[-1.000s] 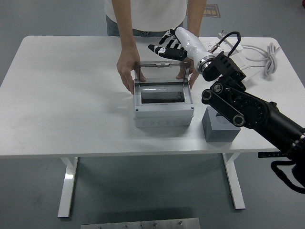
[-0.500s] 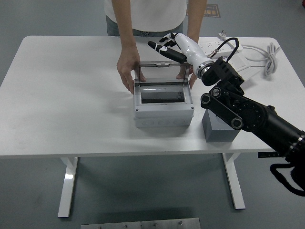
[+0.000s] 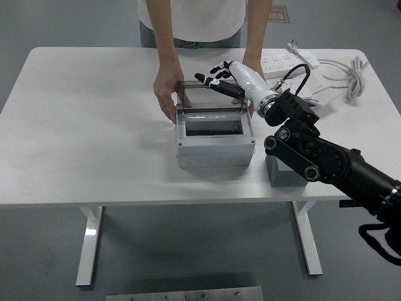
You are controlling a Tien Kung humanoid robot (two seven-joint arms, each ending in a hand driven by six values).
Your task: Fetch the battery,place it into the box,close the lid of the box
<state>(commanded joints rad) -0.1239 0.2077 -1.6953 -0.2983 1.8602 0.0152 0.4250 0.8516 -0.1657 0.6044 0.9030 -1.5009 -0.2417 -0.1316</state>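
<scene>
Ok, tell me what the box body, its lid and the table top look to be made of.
Box body: light grey, matte, likely moulded plastic; the walls look opaque and even in colour.
Lid: dark, see-through panel, probably tinted clear plastic; the person's hand and the table show through it.
Table top: white, smooth, faintly glossy, probably laminate board, though the core is not visible.

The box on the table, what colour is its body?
Light grey, with a clear lid; the box shows best in the head view.
</scene>
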